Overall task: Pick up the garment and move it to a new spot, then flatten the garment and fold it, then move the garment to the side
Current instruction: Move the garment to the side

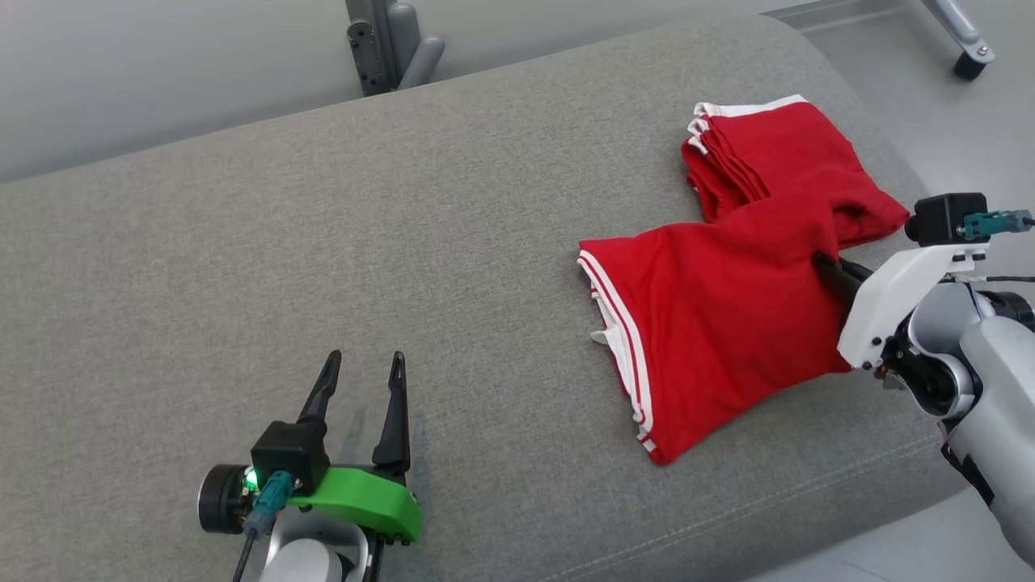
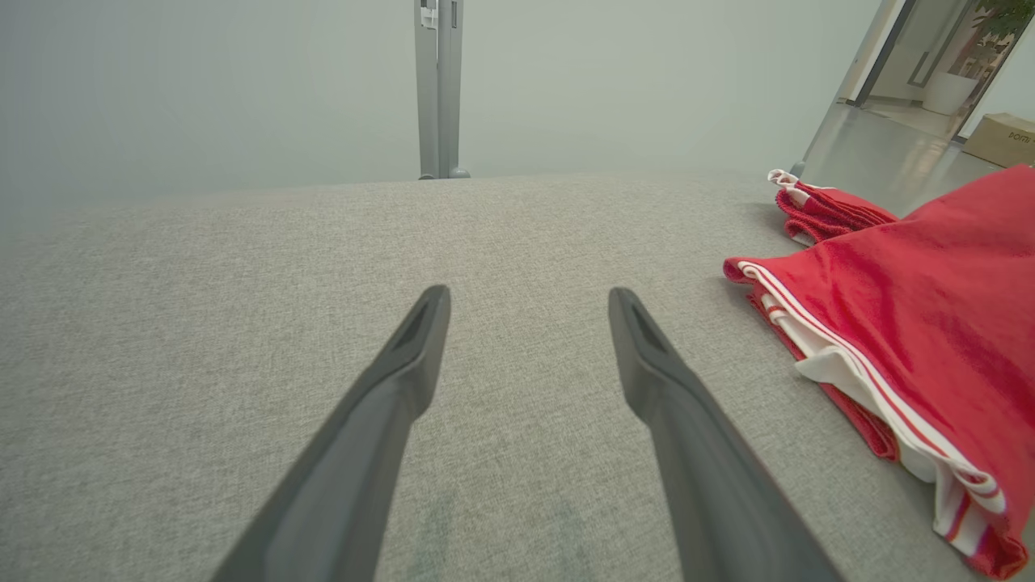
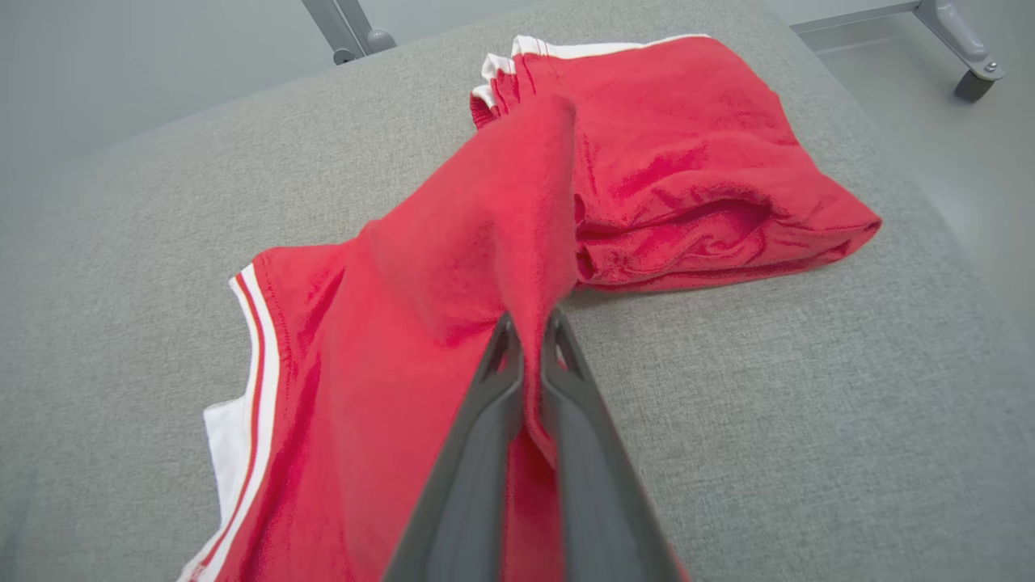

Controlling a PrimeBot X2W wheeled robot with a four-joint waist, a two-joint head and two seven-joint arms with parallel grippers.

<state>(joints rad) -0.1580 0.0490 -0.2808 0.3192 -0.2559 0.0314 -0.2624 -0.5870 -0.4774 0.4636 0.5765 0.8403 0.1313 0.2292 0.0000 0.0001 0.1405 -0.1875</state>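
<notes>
The red garment point(image 1: 728, 323) lay toward the right end of the grey bench point(image 1: 323, 202), partly doubled over itself, its white-striped hem facing the middle and a separate, folded red garment nearer the back edge. The right gripper point(image 3: 530, 339) was closed tight on a pinch of red cloth at the garment's right side, drawing it up into a raised ridge. The left gripper point(image 1: 365, 356) stood wide open and held nothing, near the front edge over bare bench, well apart from the cloth.

This looked like the move-aside step, with the whole folded garment being carried toward the other one. The next move would call for carrying it to the back right and setting it down at the other folded garment; the free left gripper could steady the hem.
</notes>
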